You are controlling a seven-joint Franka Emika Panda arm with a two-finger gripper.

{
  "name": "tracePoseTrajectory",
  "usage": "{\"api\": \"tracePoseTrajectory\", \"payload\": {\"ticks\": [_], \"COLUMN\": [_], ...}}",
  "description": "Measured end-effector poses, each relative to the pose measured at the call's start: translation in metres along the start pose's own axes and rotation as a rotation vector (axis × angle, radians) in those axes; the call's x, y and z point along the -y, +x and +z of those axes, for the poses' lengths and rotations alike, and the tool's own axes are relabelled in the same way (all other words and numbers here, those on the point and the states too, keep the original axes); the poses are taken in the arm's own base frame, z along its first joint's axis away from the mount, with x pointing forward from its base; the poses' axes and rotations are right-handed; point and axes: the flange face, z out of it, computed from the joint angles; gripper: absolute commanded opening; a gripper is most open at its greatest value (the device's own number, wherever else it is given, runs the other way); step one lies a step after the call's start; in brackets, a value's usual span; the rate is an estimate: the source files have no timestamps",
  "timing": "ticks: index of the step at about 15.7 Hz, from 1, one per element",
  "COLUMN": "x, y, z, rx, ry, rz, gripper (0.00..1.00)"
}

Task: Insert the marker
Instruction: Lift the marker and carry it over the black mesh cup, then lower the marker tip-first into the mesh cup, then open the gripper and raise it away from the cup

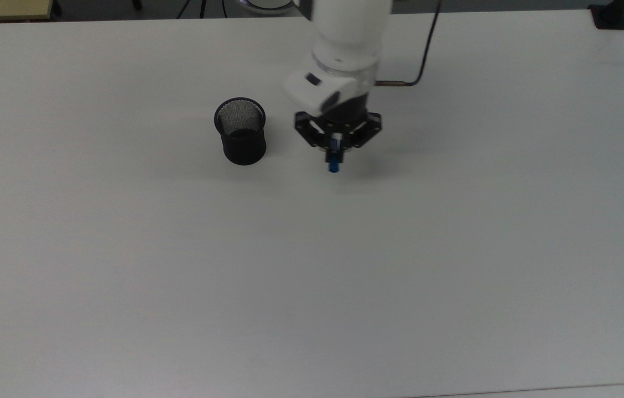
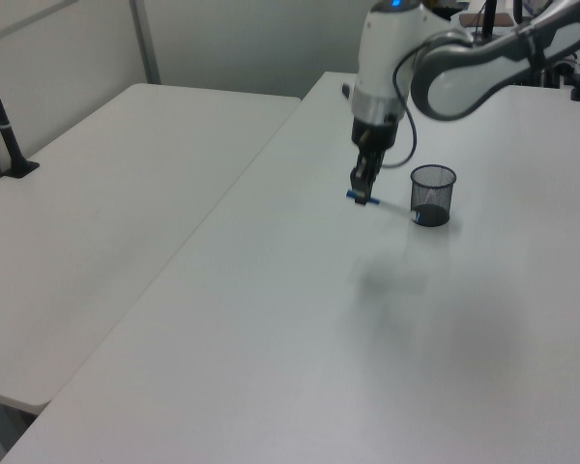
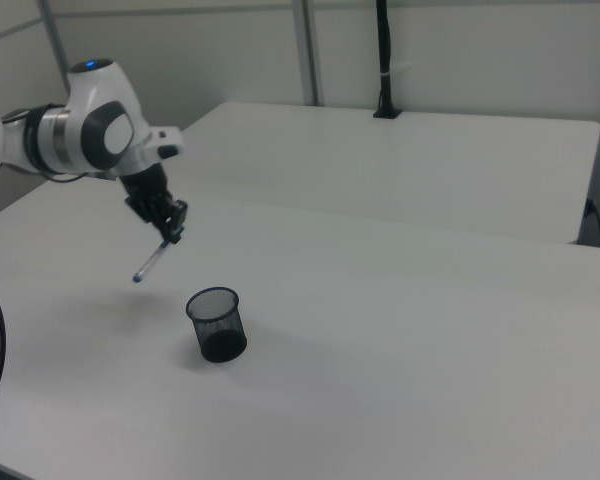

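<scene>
We see the jaws (image 1: 334, 145) (image 2: 364, 184) (image 3: 169, 228) closed on the marker (image 1: 333, 162) (image 2: 377, 201) (image 3: 152, 257), gripping it near its blue-capped end and holding it off the desk (image 1: 312, 276). In the right view the marker slants down from the jaws. The black mesh cup (image 1: 240, 139) (image 2: 432, 194) (image 3: 216, 324) stands upright on the desk, near the jaws, toward the top view's left.

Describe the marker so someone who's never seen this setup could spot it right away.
Start at the white robot arm above the big white table. At its tip the black gripper is shut on the marker, holding it in the air and tilted, beside the black mesh cup. It's a slim white stick with blue ends.
</scene>
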Motion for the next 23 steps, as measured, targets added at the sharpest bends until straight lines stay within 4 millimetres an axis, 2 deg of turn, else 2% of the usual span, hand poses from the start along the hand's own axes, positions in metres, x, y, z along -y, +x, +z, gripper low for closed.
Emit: {"api": "tracePoseTrajectory", "payload": {"ticks": [3,5,7,9,12,15,19,21,22,23], "x": [-0.051,-0.079,-0.101,-0.123,-0.140,-0.146,-0.146,-0.146,-0.146,-0.146], "y": [0.003,-0.005,-0.013,-0.023,-0.032,-0.042,-0.048,-0.050,-0.051,-0.051], "z": [-0.030,-0.044,-0.049,-0.041,-0.021,-0.003,0.006,0.008,0.007,0.005], "rx": [-0.047,-0.066,-0.109,-0.166,-0.203,-0.202,-0.186,-0.181,-0.183,-0.187], "ry": [-0.033,-0.064,-0.075,-0.081,-0.097,-0.104,-0.109,-0.109,-0.109,-0.109], "rz": [0.048,0.070,0.092,0.110,0.108,0.103,0.096,0.096,0.096,0.096], "gripper": [0.10,0.10,0.10,0.10,0.10,0.12,0.22,0.36,0.54,0.86]}}
